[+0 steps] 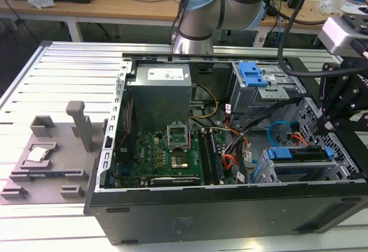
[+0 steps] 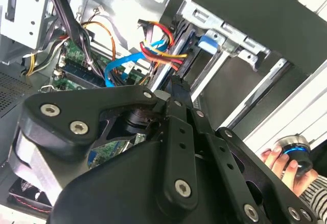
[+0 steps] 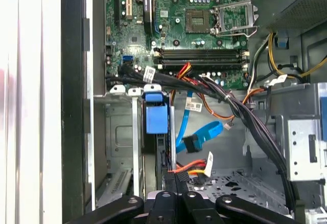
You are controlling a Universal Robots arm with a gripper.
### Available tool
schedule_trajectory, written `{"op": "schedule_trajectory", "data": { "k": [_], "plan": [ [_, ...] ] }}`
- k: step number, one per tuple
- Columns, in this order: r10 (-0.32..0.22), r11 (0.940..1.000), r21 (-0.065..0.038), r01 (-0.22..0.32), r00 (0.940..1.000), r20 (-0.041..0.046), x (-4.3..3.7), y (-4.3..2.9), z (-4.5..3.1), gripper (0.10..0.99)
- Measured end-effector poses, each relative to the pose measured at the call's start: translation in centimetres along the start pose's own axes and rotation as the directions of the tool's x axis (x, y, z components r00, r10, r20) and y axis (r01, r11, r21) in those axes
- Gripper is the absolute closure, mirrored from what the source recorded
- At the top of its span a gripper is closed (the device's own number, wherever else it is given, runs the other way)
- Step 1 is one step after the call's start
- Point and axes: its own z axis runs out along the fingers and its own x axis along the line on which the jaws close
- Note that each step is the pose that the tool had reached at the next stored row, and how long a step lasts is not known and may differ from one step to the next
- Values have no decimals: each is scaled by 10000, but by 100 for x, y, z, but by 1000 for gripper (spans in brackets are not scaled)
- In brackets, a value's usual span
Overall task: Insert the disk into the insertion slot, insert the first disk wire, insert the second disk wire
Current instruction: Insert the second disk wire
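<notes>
Black end effector (image 3: 172, 175) (pinched shut) hangs just beside the disk (image 3: 156, 116) in its insertion slot (image 3: 120, 132).

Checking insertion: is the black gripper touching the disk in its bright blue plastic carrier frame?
Cannot tell. In the first wrist view the gripper ends close by the disk amid wires; neither gap nor contact shows plainly.

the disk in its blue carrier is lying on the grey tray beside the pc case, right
Not on the grey tray. The disk in its blue carrier sits in the insertion slot inside the pc case, at the exterior view's right, as the exterior view shows.
</notes>
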Motion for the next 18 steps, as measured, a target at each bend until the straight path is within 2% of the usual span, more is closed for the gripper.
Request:
{"op": "schedule_trajectory", "data": {
  "k": [2, 10, 14, 18],
  "plan": [
    [1, 10000, 0, -1, 10000, 0, 1, 43, 3, 980],
    [0, 10000, 0, 0, 10000, -1, 1, 47, 3, 973],
    [0, 10000, 0, 0, 10000, -1, 1, 48, 3, 725],
    [0, 10000, 0, 0, 10000, -1, 0, 49, 3, 725]
  ]
}}
